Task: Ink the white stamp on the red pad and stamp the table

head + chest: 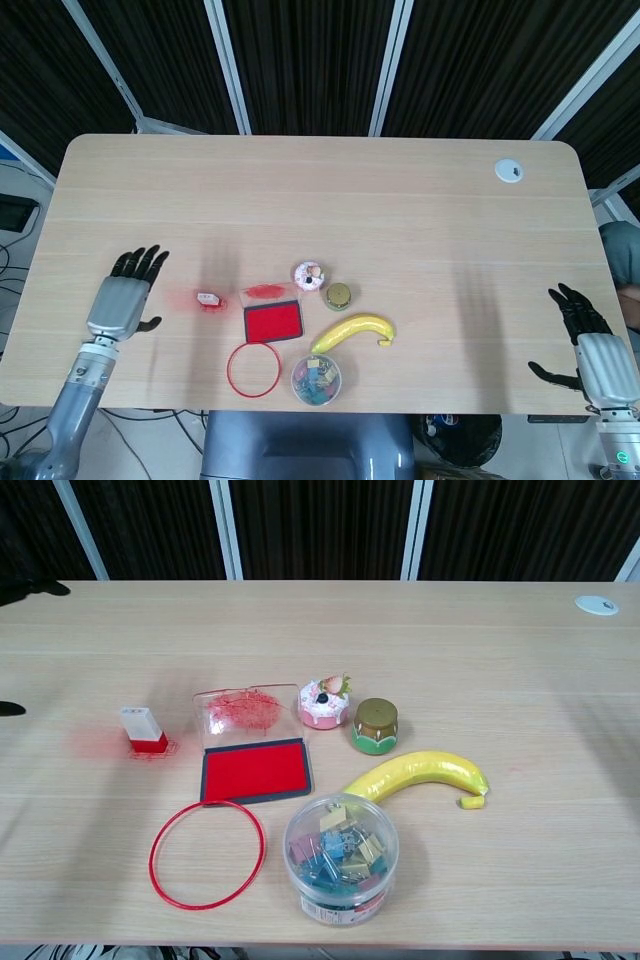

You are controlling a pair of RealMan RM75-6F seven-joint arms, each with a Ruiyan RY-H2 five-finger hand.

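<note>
Left hand: fingers are spread wide and nothing is held; it is poised over the pale wooden counter, at nine o'clock of the stamp, seemingly for a reach.
Right hand: fingers are splayed, nothing is held; it is parked over the counter's right end, well apart from the objects.
White block stamp with red base: it is stood upright on red ink smudges, untouched.
Red ink pad with clear lid: it is laid open at three o'clock of the stamp, lid tipped back, so the inking face is exposed.
Hidden: in the chest view only dark slivers at the left frame edge can be made out; the stamp's face cannot be seen.
</note>
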